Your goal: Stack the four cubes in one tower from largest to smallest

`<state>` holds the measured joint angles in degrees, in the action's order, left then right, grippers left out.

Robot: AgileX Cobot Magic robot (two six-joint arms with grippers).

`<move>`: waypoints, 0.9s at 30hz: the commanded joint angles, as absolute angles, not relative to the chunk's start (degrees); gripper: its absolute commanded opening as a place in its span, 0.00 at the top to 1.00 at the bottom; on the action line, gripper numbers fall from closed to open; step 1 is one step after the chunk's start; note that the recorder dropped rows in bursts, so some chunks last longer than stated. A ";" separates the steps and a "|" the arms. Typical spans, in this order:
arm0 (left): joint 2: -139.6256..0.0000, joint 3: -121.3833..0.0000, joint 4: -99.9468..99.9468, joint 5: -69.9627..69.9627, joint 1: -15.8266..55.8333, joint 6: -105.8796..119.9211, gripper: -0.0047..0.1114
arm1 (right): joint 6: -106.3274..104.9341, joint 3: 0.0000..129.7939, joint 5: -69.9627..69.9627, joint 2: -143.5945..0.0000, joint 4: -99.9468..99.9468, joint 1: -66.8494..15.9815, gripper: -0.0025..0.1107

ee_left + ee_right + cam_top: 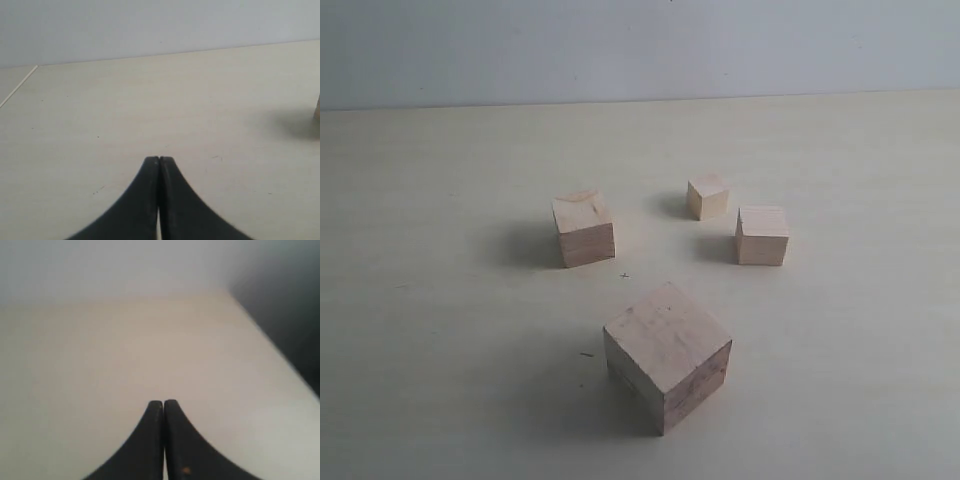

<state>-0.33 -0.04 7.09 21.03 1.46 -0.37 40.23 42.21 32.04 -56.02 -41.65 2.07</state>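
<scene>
Four pale wooden cubes lie apart on the table in the exterior view, none stacked. The largest cube (667, 354), with darker grain marks, sits nearest the camera. A mid-sized cube (584, 228) is behind it to the left, a smaller one (762, 236) to the right, and the smallest cube (707, 196) farthest back. Neither arm shows in the exterior view. My left gripper (159, 159) is shut with nothing in it, over bare table; a sliver of a cube (317, 109) shows at that frame's edge. My right gripper (163, 402) is shut and empty too.
The pale tabletop (440, 320) runs back to a light wall (620, 50). A table edge (17, 85) shows in the left wrist view, and another table edge (272, 340) with dark space beyond it in the right wrist view.
</scene>
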 commanded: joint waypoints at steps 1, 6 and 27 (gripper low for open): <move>0.00 0.00 6.83 20.11 1.76 0.00 0.96 | 8.08 43.86 48.06 -67.93 -8.22 1.96 0.98; 0.00 0.00 6.83 20.11 1.76 0.00 0.96 | -23.35 45.03 57.24 -76.07 26.66 1.96 0.98; 0.00 0.00 6.83 20.28 1.76 -0.36 0.96 | -32.76 44.22 56.04 -78.94 28.62 -37.67 0.98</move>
<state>-0.33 -0.04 7.09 21.03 1.46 -0.37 -30.33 44.73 58.08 -77.45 27.76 -34.74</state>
